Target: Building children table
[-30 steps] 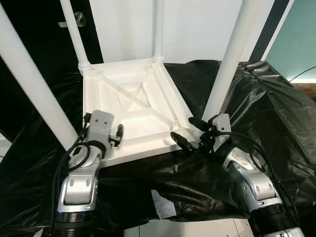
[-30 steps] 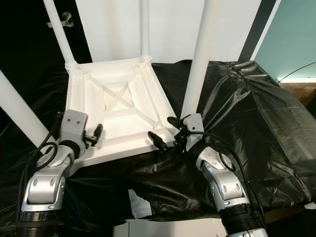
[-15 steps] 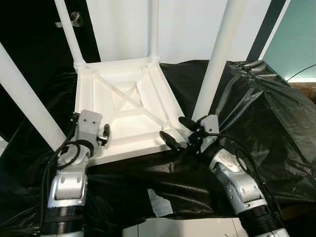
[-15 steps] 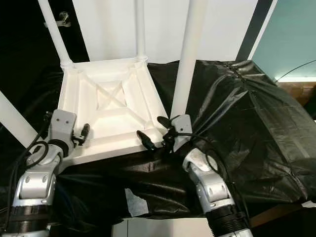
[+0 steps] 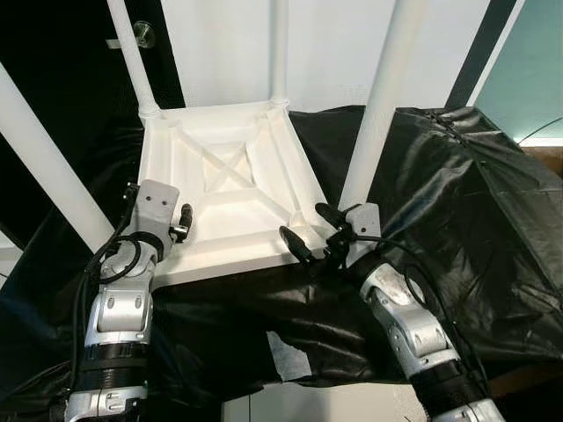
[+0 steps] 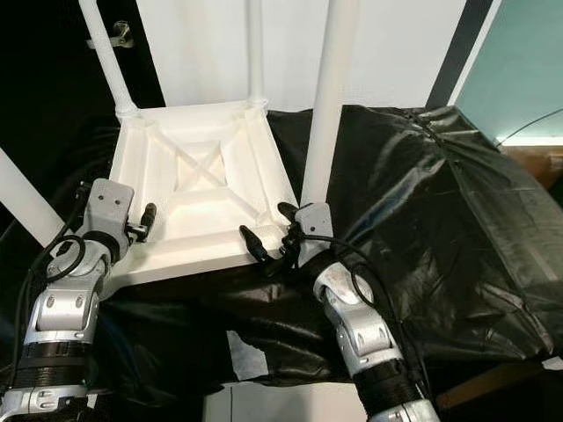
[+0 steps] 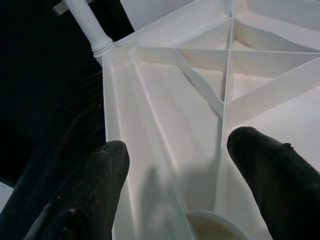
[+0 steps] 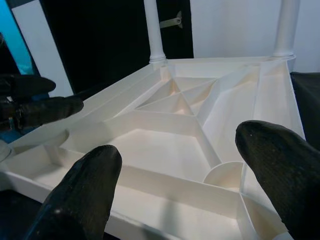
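Note:
The white children's table (image 5: 230,180) lies upside down on black sheeting, with its ribbed underside facing up and its legs standing upright. My left gripper (image 5: 182,222) is open at the near left part of the rim, close to the near left leg (image 5: 48,154). In the left wrist view its fingers (image 7: 95,185) spread over the rim and a round leg socket. My right gripper (image 5: 312,230) is open at the near right corner, beside the base of the near right leg (image 5: 374,123). The right wrist view looks across the underside (image 8: 165,135) between its fingers.
Crumpled black plastic sheeting (image 5: 457,202) covers the surface under and to the right of the table. A scrap of white paper (image 5: 286,356) lies on its front fold. Behind stand a white wall, a dark door with a handle (image 5: 141,33), and a teal wall (image 5: 528,70).
The whole view has shifted a little. Both grippers remain open at the table's near edge and now sit slightly further left relative to the far corners.

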Tool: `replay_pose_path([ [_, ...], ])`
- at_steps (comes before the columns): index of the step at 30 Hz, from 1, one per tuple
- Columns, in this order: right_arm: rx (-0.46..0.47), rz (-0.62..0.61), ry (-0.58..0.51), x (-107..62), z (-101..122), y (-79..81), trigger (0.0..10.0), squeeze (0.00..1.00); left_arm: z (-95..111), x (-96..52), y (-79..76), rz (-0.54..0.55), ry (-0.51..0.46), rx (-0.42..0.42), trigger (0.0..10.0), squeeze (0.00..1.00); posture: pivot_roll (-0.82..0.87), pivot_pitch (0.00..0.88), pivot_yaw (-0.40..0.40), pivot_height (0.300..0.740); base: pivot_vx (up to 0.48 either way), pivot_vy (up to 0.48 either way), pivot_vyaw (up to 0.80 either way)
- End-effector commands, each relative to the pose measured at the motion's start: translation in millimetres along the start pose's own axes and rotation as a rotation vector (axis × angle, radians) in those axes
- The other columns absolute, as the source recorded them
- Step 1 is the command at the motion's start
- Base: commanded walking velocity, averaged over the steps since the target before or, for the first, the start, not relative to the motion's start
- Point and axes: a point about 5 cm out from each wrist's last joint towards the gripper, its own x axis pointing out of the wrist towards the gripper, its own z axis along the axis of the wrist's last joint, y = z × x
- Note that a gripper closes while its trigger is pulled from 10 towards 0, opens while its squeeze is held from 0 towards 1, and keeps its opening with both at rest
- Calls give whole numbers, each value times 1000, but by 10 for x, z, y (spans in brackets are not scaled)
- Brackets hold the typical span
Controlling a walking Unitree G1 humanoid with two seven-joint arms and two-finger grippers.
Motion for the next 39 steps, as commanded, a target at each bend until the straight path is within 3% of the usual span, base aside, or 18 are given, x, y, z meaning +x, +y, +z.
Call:
replay_pose_path([
  [1, 6, -62, 29, -57, -53, -189, 10000, 906, -48, -16, 199, 196, 27, 17, 10000, 0, 21, 0, -10, 740, 0, 0, 0],
  [3, 1, 14, 34, 63, -33, -171, 10000, 898, -19, -5, 155, 184, 12, 15, 10000, 0, 27, 0, -13, 740, 0, 0, 0],
  [17, 18, 234, 101, 331, -96, -147, 10000, 886, 4, 11, 101, 163, -2, -9, 10000, 0, 44, 0, -24, 740, 0, 0, 0],
  [32, 36, 197, 87, 458, -4, -416, 10000, 890, 63, 94, 115, 181, -9, -1, 10000, 0, 41, 0, -14, 740, 0, 0, 0],
  [39, -8, 38, 20, 408, 66, -603, 10000, 867, 30, 91, 182, 216, 10, 17, 10000, 0, 49, 0, -18, 740, 0, 0, 0],
])
